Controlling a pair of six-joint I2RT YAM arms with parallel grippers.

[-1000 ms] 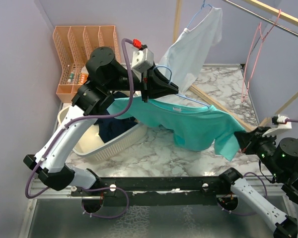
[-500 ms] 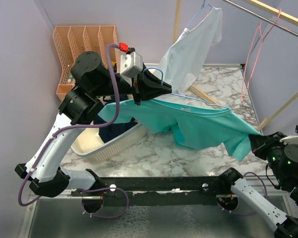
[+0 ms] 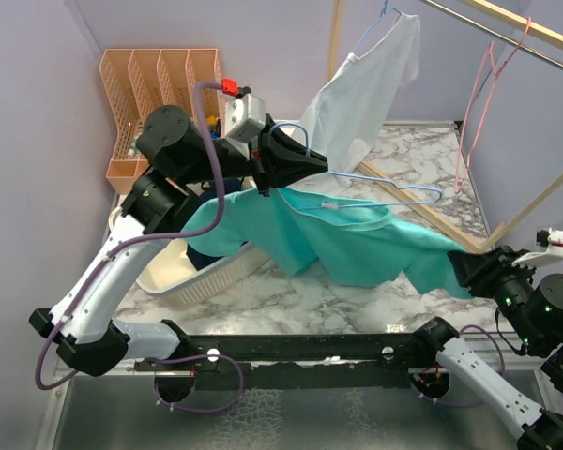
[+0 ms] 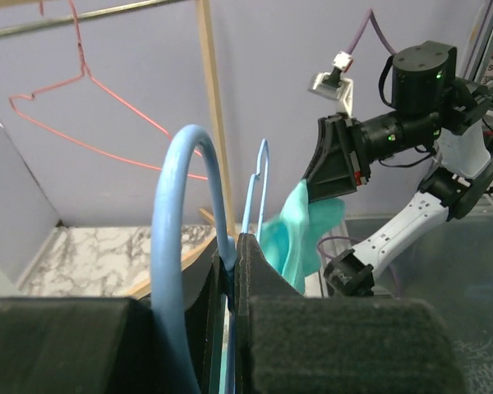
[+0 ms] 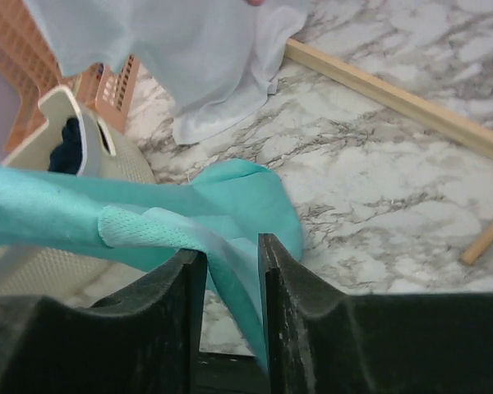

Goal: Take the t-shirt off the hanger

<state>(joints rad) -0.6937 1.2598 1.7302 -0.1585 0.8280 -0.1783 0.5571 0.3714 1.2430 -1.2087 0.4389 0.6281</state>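
Teal t-shirt mostly off: hung above the counter, clear of the bare 3 o'clock arm of the blue hanger, seemingly caught only at its 9 o'clock end, left end effector clamped by the hook, right end effector letting go of the cloth at 4 o'clock.

The teal t-shirt is pulled tight across the middle of the table. The blue hanger sticks out above it, so that way is blocked. A white shirt hangs behind. A wooden bar lies on the right, and the basket sits on the left. There is room over the bare front marble.
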